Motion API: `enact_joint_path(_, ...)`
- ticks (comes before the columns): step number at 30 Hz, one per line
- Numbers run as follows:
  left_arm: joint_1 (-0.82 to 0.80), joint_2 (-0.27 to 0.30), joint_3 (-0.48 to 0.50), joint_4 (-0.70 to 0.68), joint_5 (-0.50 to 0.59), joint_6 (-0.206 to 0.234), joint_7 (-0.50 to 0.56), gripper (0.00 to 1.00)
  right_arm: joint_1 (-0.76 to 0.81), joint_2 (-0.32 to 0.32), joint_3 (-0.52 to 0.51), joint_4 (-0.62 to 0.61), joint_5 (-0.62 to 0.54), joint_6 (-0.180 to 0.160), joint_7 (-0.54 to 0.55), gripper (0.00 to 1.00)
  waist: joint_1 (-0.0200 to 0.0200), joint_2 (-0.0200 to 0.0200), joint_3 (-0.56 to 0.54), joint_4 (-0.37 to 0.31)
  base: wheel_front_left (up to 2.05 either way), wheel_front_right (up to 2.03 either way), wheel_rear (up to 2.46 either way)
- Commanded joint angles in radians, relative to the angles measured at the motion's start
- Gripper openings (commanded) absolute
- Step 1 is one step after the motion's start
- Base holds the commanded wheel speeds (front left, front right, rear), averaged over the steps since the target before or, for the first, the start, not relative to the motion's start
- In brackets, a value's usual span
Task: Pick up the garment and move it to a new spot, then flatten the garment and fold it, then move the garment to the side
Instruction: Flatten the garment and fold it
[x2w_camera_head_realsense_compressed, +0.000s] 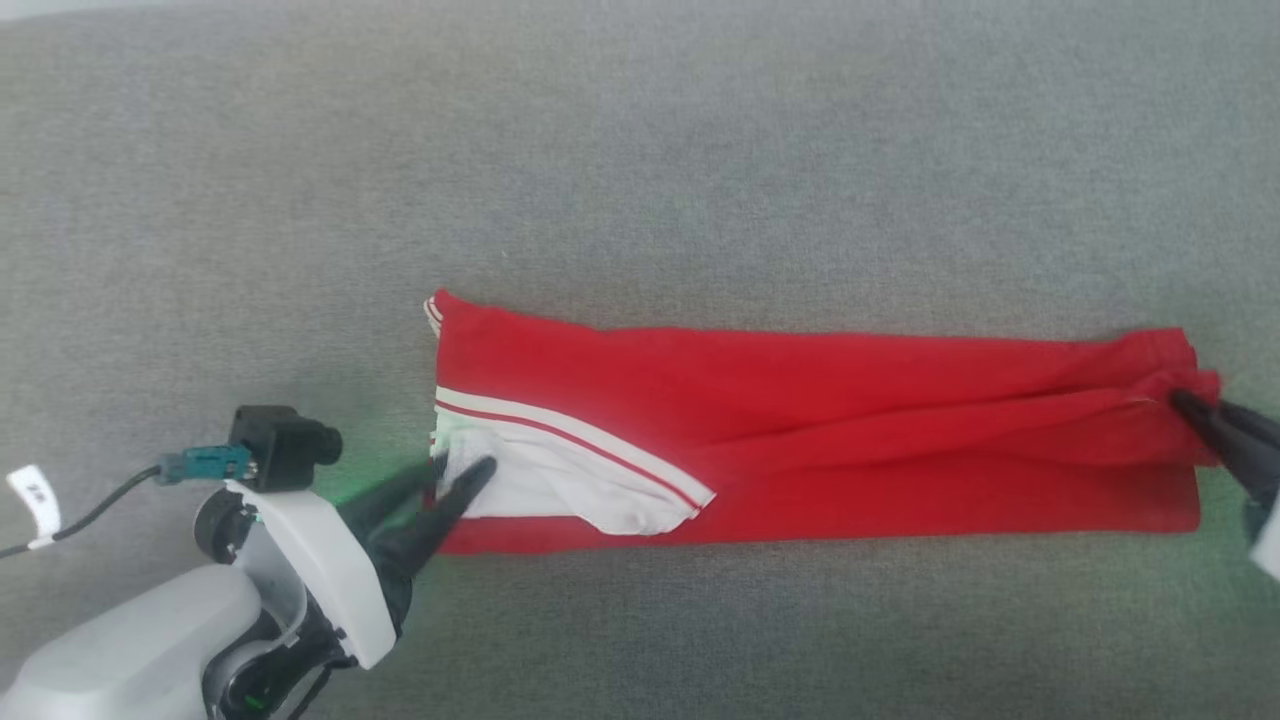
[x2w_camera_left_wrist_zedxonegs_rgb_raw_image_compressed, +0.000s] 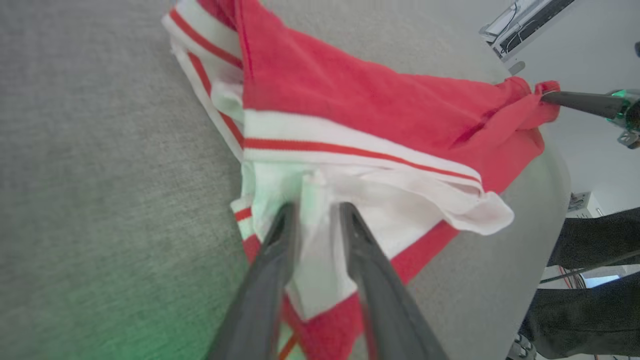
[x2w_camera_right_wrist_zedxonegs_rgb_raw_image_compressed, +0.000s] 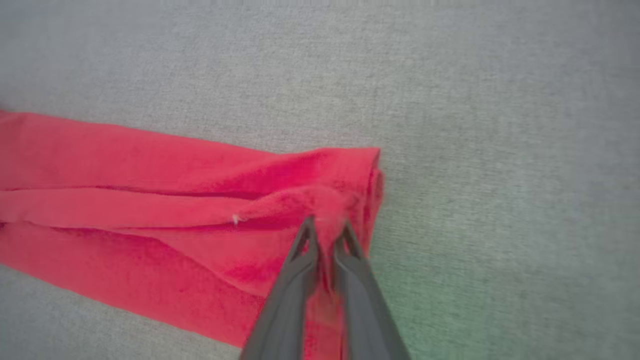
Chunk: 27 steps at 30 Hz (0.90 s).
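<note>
Plainly, garment (x2w_camera_head_realsense_compressed: 800, 430): lay folded into a long red strip on the grey surface (x2w_camera_head_realsense_compressed: 640, 150), stretched from one gripper to the other.
Left gripper (x2w_camera_head_realsense_compressed: 465, 463): fingers spread apart, tips over the white part at its own end of the strip, cloth showing in the gap.
Right gripper (x2w_camera_right_wrist_zedxonegs_rgb_raw_image_compressed: 326, 222): fingers pressed together, pinching a bunched red corner at the strip's opposite end.

The garment (x2w_camera_head_realsense_compressed: 820, 440) is laid on the counter (x2w_camera_head_realsense_compressed: 640, 150) as a long band running left to right. Its left end lies between the parted fingers of the left tool (x2w_camera_head_realsense_compressed: 466, 464). Its right end is pinched in the right tool (x2w_camera_head_realsense_compressed: 1180, 398). A person's legs (x2w_camera_left_wrist_zedxonegs_rgb_raw_image_compressed: 590, 280) are seen beside the counter's edge.
</note>
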Motion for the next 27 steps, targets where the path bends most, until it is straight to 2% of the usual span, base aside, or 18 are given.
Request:
enact_joint_path(1,0.026,-0.001,0.01,0.002,0.012,-0.002,-0.005,1.0,0.015,-0.008,-0.014,0.003,0.012,0.0,-0.005,1.0,0.0,0.0,-0.011,0.009,0.0,0.0,0.0)
enact_joint_path(3,0.048,-0.004,0.051,-0.005,0.012,-0.002,-0.009,1.0,0.035,-0.013,-0.04,0.003,0.034,0.0,-0.002,1.0,0.0,0.0,-0.026,0.022,0.0,0.0,0.0)
enact_joint_path(7,0.138,-0.035,0.193,-0.024,0.041,-0.002,-0.009,1.0,0.089,-0.029,-0.093,0.017,0.064,0.0,0.017,1.0,0.0,0.0,-0.055,0.062,0.0,0.0,0.0)
enact_joint_path(11,0.246,-0.097,0.351,-0.016,0.104,-0.002,-0.009,1.0,0.133,-0.015,-0.122,0.04,0.091,0.0,0.07,1.0,0.0,0.0,-0.081,0.102,0.0,0.0,0.0)
enact_joint_path(14,0.321,-0.174,0.476,0.012,0.167,-0.002,-0.009,1.0,0.149,0.003,-0.142,0.073,0.09,0.0,0.105,1.0,0.0,0.0,-0.099,0.135,0.0,0.0,0.0)
enact_joint_path(19,0.42,-0.29,0.649,0.06,0.312,-0.002,-0.01,1.0,0.175,0.026,-0.163,0.129,0.078,0.0,0.17,1.0,0.0,0.0,-0.13,0.188,0.0,0.0,0.0)
enact_joint_path(27,0.507,-0.408,0.851,0.08,0.572,-0.002,-0.009,1.0,0.178,0.091,-0.223,0.217,0.025,0.0,0.256,1.0,0.0,0.0,-0.155,0.231,0.0,0.0,0.0)
